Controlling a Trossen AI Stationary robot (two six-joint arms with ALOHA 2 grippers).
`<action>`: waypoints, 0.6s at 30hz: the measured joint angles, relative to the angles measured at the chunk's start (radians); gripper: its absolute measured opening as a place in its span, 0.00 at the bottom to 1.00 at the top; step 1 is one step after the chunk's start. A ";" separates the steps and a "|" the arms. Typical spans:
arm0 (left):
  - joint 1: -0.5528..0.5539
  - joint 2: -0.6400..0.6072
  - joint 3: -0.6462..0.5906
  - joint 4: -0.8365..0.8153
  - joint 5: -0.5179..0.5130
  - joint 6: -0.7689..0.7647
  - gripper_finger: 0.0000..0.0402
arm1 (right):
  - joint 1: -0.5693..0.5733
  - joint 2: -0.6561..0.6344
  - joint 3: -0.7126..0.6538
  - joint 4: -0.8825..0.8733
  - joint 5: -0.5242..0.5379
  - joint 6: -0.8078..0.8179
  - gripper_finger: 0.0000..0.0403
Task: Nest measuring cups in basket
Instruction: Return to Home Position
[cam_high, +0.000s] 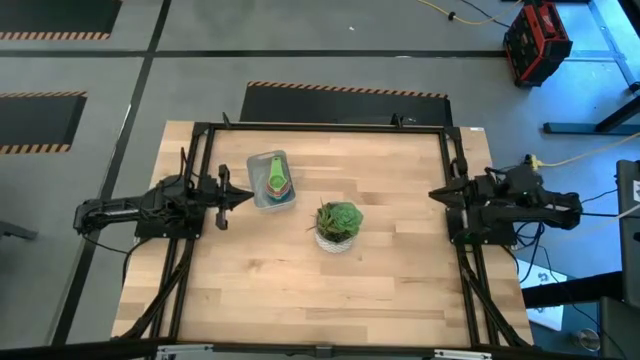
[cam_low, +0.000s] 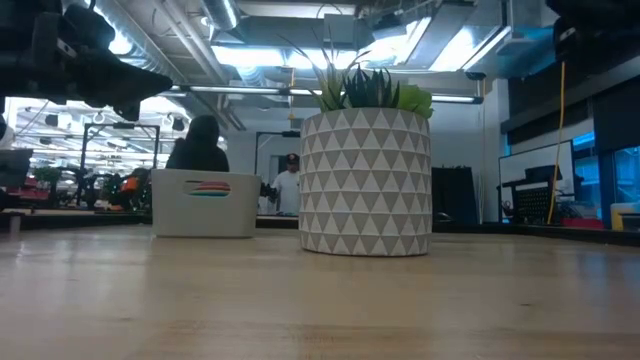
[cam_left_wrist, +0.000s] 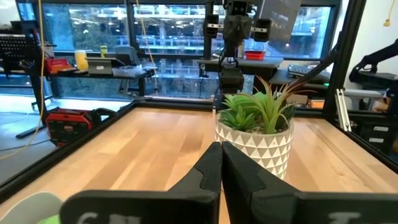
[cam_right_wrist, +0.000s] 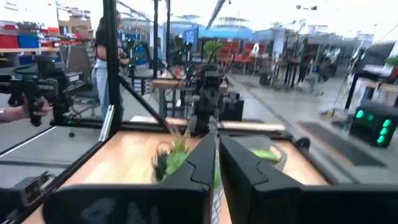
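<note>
The wooden table is carrying two items, and both arms are holding their grippers high at its edges, the left arm at 9 o'clock and the right arm at 3 o'clock in the high view. The plant pot is standing near the middle. The basket is lying at about 10 o'clock from the pot, with its long axis running roughly 12 to 6. The measuring cups are sitting stacked inside it, a green one uppermost; in the low view coloured bands are showing through the basket wall. The left gripper is hovering just beside the basket, which is lying at about 2 o'clock from its tip, apart from it. The right gripper is moving well apart, with the basket at 9 o'clock. Both pairs of fingers are pressing together, holding nothing. Judgement: nesting is appearing complete, and the left arm, being nearer, is needing a clear pull toward 9 o'clock without nudging the basket.
</note>
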 joint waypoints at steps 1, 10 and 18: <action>0.000 0.000 0.000 0.000 0.000 0.000 0.00 | 0.000 0.000 -0.022 0.042 0.000 -0.015 0.07; 0.000 0.000 0.000 -0.003 0.000 -0.005 0.01 | 0.000 0.000 -0.237 0.329 -0.018 -0.043 0.07; 0.000 0.000 0.000 -0.003 0.000 -0.023 0.02 | 0.000 0.000 -0.328 0.442 -0.017 -0.070 0.07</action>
